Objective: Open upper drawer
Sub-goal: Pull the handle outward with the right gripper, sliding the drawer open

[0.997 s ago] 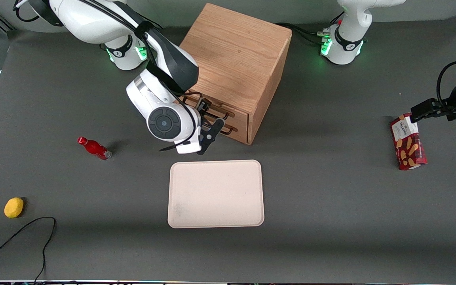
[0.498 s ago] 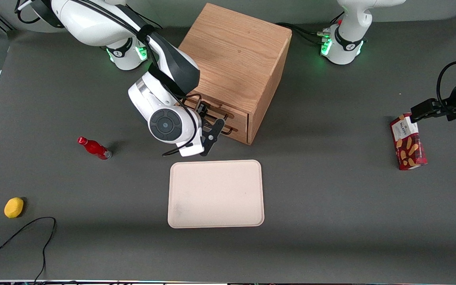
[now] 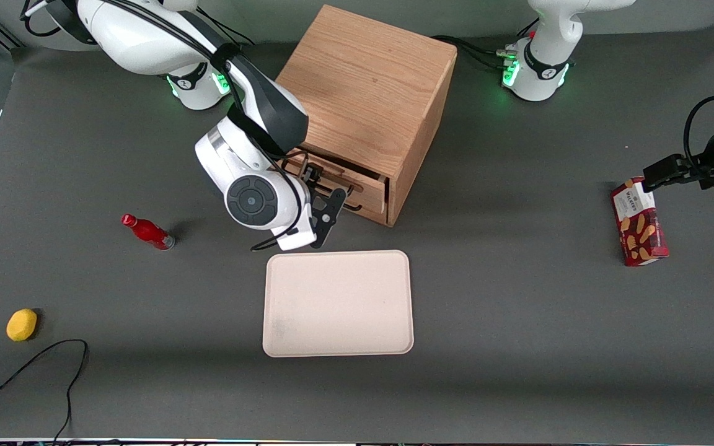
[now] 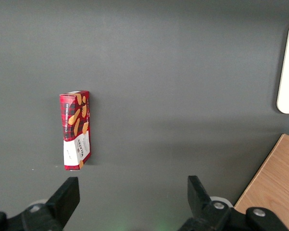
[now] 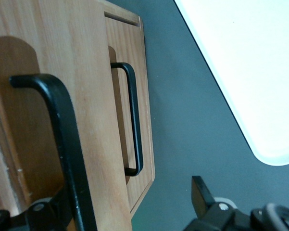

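The wooden cabinet stands at the middle of the table. Its upper drawer stands out a little from the cabinet face, above the shut lower drawer. My gripper is right in front of the drawers and open, its fingers spread wide. The upper drawer's black bar handle runs between them, close to one finger; the other fingertip hangs over the grey table. The lower handle is free.
A beige tray lies just nearer the front camera than the cabinet. A red bottle and a yellow fruit lie toward the working arm's end. A red biscuit box lies toward the parked arm's end.
My gripper has drawn back from the cabinet with the handle hooked, and the upper drawer has slid out a little from flush.
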